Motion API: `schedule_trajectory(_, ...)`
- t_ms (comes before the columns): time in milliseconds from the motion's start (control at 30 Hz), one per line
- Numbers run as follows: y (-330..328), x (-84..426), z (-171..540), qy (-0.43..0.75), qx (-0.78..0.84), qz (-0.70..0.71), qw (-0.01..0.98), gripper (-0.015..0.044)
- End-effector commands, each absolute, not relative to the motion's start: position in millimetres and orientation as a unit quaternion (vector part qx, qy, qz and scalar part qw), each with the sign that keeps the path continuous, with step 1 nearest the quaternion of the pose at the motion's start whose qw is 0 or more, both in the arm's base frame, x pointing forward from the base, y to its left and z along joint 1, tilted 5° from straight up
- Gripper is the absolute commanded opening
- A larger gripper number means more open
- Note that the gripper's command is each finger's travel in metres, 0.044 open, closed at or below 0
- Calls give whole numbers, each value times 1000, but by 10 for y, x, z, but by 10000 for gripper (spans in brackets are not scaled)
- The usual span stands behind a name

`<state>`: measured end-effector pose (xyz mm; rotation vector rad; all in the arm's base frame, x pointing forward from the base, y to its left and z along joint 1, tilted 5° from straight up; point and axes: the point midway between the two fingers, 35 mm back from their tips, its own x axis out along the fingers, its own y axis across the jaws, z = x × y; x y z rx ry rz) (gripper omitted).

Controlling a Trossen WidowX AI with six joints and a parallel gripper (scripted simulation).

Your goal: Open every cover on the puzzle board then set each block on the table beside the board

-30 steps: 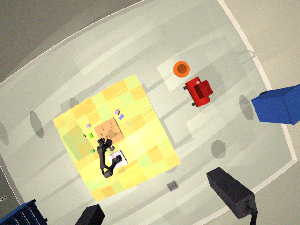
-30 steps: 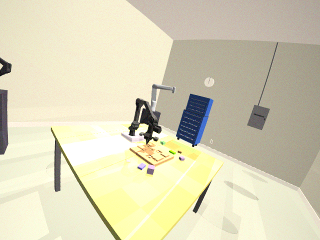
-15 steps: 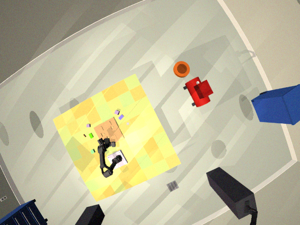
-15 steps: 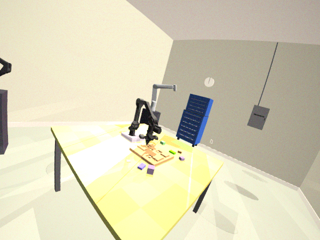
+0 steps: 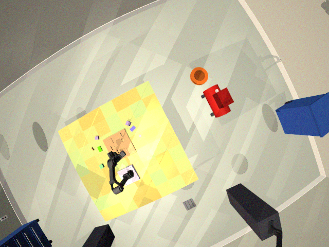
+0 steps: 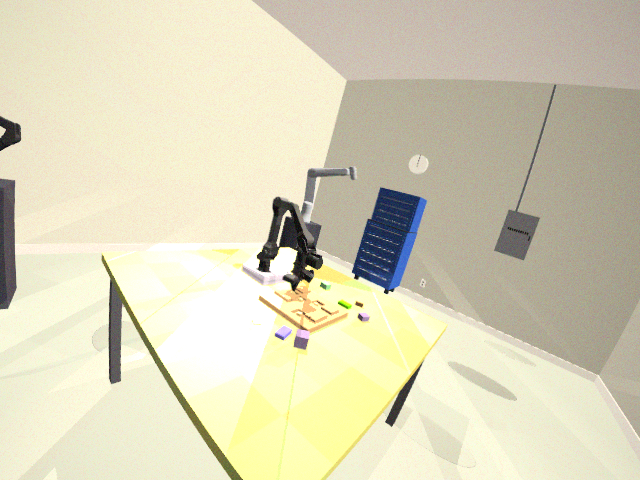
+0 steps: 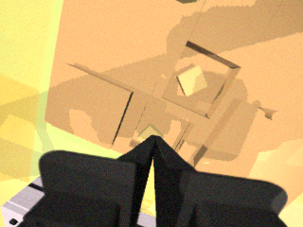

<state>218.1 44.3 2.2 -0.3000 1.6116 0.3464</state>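
Black fingers of the gripper (image 5: 122, 153) (image 6: 294, 285) (image 7: 153, 138) are pressed together with nothing between them, tips over the near part of the puzzle board (image 5: 128, 140) (image 6: 309, 328) (image 7: 95, 28), at about six o'clock on it from above. Whether they touch wood I cannot tell. Just past the tips, toward one o'clock in the wrist view, a dark-edged square recess frames a pale square patch (image 7: 193, 80); I cannot tell whether it is a block, a knob or a well floor.

My worry is the closed tips: coming down slightly off, they could catch a recess wall and shove the board, or slide over a cover without moving it. The arm's shadow makes edges hard to judge, and a cover left part-way could trap a block.

Around the board, on the table, seen from above: the mint block (image 5: 101, 165) (image 6: 325, 285) at seven o'clock, the green block (image 5: 99, 148) (image 6: 344, 304) and brown piece (image 5: 92, 148) (image 6: 359, 304) near nine, the lilac block (image 5: 96, 138) (image 6: 363, 316) between nine and ten, and the lavender cube (image 5: 128, 123) (image 6: 301, 339) and violet block (image 5: 132, 128) (image 6: 283, 332) near one. A wide sweep of the arm could knock the mint one. Well off at two, an orange ring-shaped thing (image 5: 192, 76) stands out of harm's way.
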Motion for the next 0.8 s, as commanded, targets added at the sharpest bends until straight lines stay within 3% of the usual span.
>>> schedule_trajectory(0,411,2221,-48,591,-391,428,560,0)
schedule_trajectory(767,359,2287,-90,286,-624,671,279,0)
